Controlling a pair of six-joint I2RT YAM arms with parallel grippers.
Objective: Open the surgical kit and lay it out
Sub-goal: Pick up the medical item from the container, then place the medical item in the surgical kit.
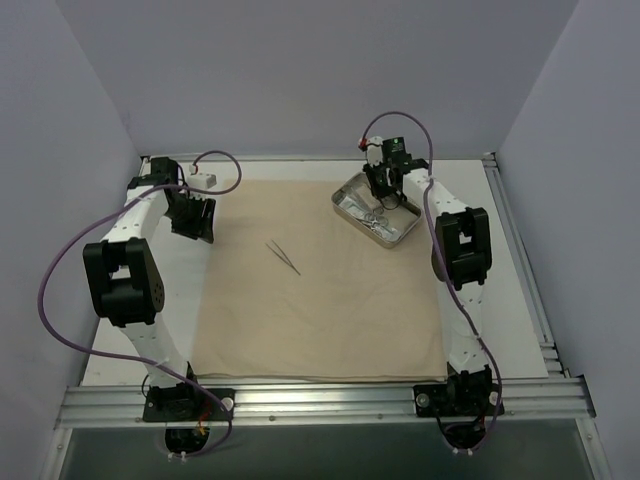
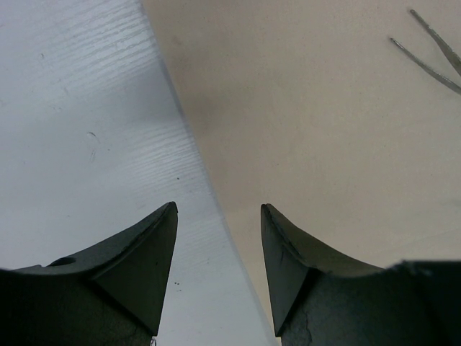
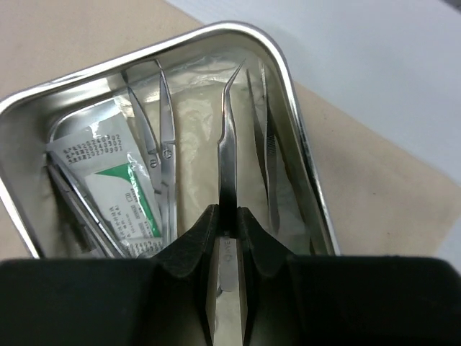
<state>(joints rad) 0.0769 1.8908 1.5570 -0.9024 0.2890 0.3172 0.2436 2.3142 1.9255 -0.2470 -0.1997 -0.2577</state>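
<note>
The beige cloth wrap (image 1: 320, 300) lies spread flat on the table. A steel tray (image 1: 345, 205) sits on its far right corner. My right gripper (image 3: 228, 213) is inside the tray (image 3: 288, 72), shut on a thin curved tweezers (image 3: 227, 144) near its handle end. Beside it lie a hinged steel instrument (image 3: 162, 144), a straight tweezers (image 3: 268, 158) and a clear packet with green print (image 3: 119, 187). Another tweezers (image 1: 283, 256) rests alone mid-cloth; its tips (image 2: 432, 50) show at the upper right of the left wrist view. My left gripper (image 2: 219, 209) hangs open over the cloth's left edge, holding nothing.
White tabletop (image 2: 79, 130) borders the cloth on the left. Grey walls enclose the back and both sides. An aluminium rail (image 1: 320, 400) runs along the near edge, carrying both arm bases. Purple cables loop off each arm.
</note>
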